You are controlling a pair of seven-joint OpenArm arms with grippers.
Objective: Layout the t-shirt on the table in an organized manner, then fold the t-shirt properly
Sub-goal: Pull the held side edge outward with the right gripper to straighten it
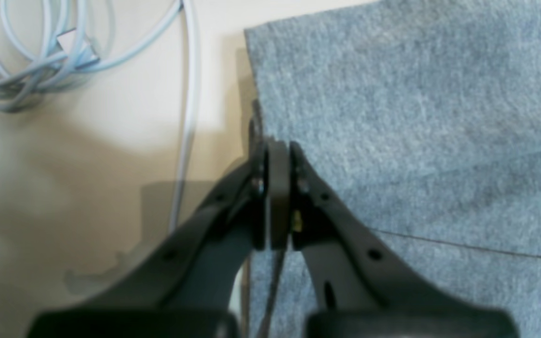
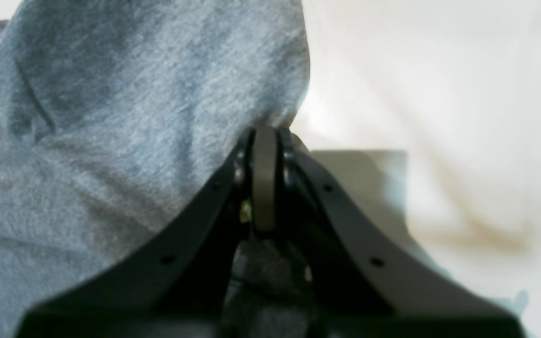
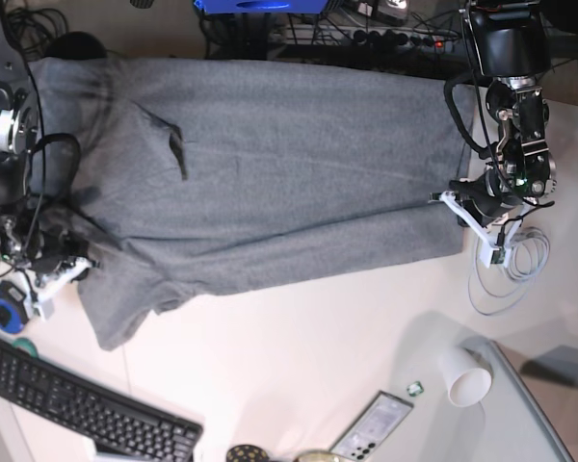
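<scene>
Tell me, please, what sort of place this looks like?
Probably a robotics lab bench: a black computer keyboard, a coiled pale-blue cable and a white paper cup surround the heather-grey t-shirt on the white table.

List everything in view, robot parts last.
t-shirt: one, heather grey, spread across the table's far half.
table: one, white.
cable: one coil, pale blue-white, beside the shirt's edge.
keyboard: one, black, near corner.
paper cup: one, white, standing upright.
phone: one, near edge.
left end effector: one, black, shut on the shirt's edge.
right end effector: one, black, shut on the shirt.
</scene>
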